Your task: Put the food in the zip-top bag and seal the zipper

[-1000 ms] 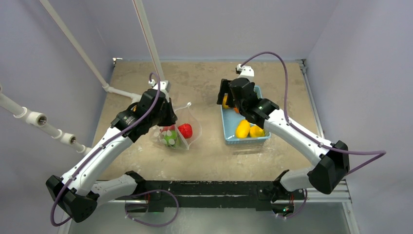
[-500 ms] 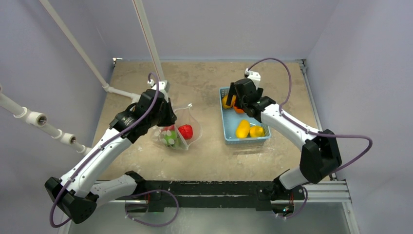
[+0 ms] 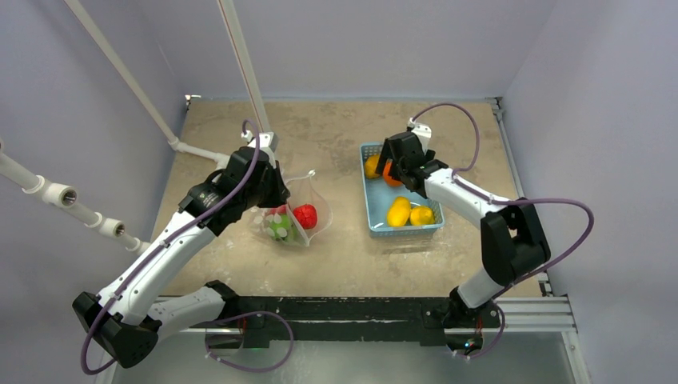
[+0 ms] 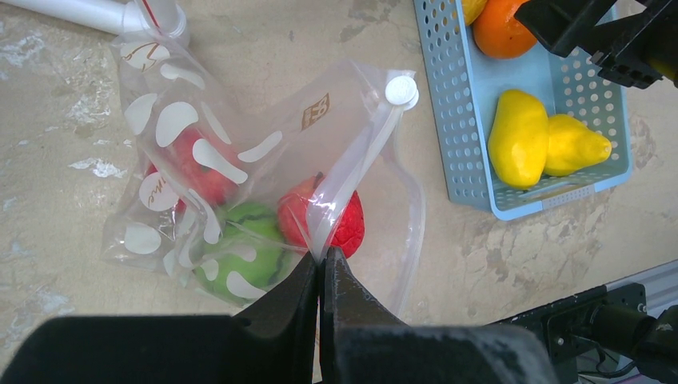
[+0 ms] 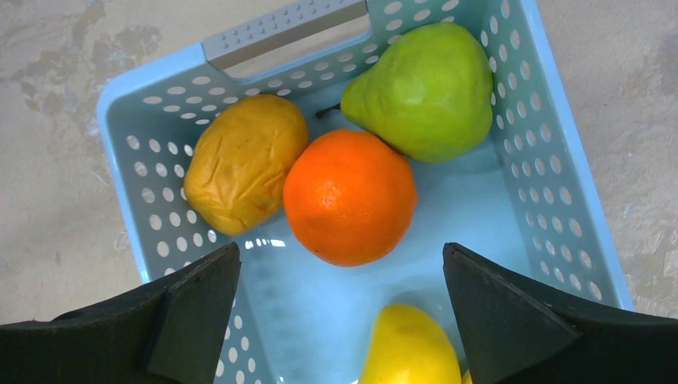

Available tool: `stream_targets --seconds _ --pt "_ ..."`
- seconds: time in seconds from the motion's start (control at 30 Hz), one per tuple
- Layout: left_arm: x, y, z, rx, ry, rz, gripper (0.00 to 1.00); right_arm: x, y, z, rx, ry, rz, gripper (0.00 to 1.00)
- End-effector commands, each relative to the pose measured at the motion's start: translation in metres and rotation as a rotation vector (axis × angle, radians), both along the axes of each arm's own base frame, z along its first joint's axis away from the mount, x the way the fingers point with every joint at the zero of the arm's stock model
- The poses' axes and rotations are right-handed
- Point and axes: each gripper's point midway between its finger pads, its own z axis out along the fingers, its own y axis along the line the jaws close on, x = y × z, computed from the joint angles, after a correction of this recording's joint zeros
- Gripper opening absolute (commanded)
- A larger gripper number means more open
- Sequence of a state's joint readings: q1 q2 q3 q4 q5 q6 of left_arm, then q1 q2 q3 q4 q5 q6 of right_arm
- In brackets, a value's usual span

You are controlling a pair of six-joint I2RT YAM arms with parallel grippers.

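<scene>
The clear dotted zip-top bag (image 4: pixel 172 132) lies left of centre on the table, holding a red fruit (image 4: pixel 348 228), a green fruit (image 4: pixel 240 260) and another red one (image 4: pixel 200 172). Its zipper (image 4: pixel 360 164) runs up to a white slider (image 4: pixel 400 90). My left gripper (image 4: pixel 322 258) is shut on the zipper strip at the bag's mouth. My right gripper (image 5: pixel 340 250) hangs open over the far end of the light-blue basket (image 5: pixel 552 200), straddling an orange (image 5: pixel 349 196). Beside the orange lie a green pear (image 5: pixel 424 88), a yellow-brown fruit (image 5: pixel 240 164) and a yellow fruit (image 5: pixel 408 348).
The basket (image 3: pixel 372 216) stands right of the bag (image 3: pixel 292 228), with bare table between them. White pipes (image 3: pixel 60 196) jut in from the left wall, and a slanted pole (image 3: pixel 240 64) rises behind the left gripper (image 3: pixel 272 190). Walls close in on three sides.
My right gripper has come down lower over the basket's far end, and its jaws have spread wider. The left arm and the bag have stayed put.
</scene>
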State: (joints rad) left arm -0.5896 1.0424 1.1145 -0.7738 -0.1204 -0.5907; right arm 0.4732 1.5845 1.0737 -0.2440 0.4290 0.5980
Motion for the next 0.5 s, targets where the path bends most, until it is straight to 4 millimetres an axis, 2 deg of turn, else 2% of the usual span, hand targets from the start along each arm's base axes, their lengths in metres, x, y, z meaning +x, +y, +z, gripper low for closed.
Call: stream_targets --seconds 0.0,0.47 --pt "0.003 0.0 0.014 -0.023 -0.048 0.008 0.0 0.013 0.002 -0.001 0.043 -0.04 -0.019 0.99" --pt "0.005 0.001 0.013 -0.015 -0.047 0.012 0.0 0.029 -0.002 -0.03 0.041 -0.012 -0.032 0.94"
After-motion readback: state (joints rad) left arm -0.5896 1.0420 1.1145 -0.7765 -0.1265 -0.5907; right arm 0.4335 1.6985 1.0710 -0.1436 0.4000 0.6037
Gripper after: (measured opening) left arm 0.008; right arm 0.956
